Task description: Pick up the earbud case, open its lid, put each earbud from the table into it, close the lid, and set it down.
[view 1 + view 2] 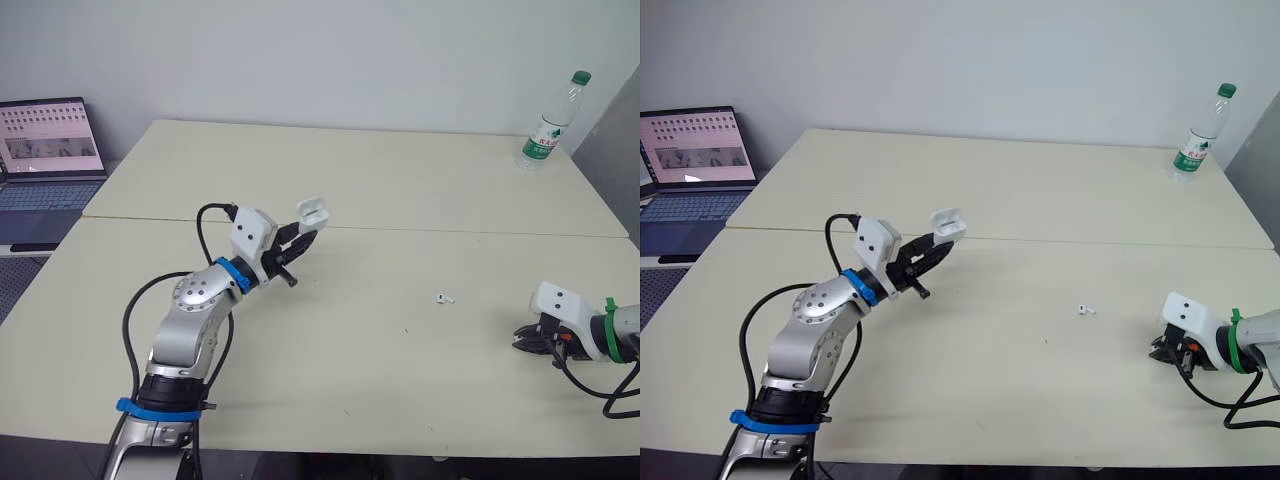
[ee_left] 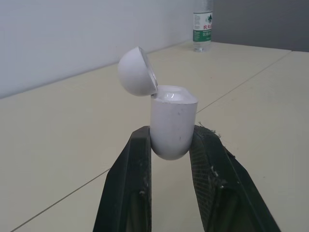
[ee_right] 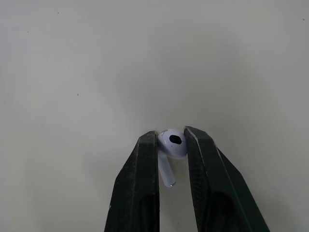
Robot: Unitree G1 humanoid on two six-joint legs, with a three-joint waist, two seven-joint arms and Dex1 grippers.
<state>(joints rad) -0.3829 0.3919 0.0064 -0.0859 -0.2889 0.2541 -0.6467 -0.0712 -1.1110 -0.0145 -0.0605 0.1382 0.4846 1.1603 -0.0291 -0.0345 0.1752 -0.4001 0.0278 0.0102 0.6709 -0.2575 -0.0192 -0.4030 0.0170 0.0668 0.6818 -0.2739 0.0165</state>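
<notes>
Left gripper (image 1: 305, 236): raised over the table (image 1: 400, 190), its 2 black fingers (image 2: 137, 164) clamped on the rounded lower end of the white earbud case (image 2: 173, 126); case upright between the finger pads, clear of the table surface; lid (image 2: 136, 71) swung open and tipped back on its hinge, top of the case body exposed; inside of the case not readable from here.

Right gripper (image 3: 171, 137): low over the table, well apart from the left gripper; fingers narrow, pinching a white earbud (image 3: 173, 141) by its bulb; stem hangs down between the fingers; it seems to sit just above the table surface, though contact cannot be judged.

Loose earbud (image 1: 445, 297): lying on the table between the 2 grippers, nearer the right gripper, touching neither.

Plastic water bottle (image 1: 548, 125), green cap and label: standing upright at the far table edge, well beyond the right gripper.

Laptop (image 1: 50, 150): open, screen lit, off to the outer side of the left gripper, beyond the table edge.
</notes>
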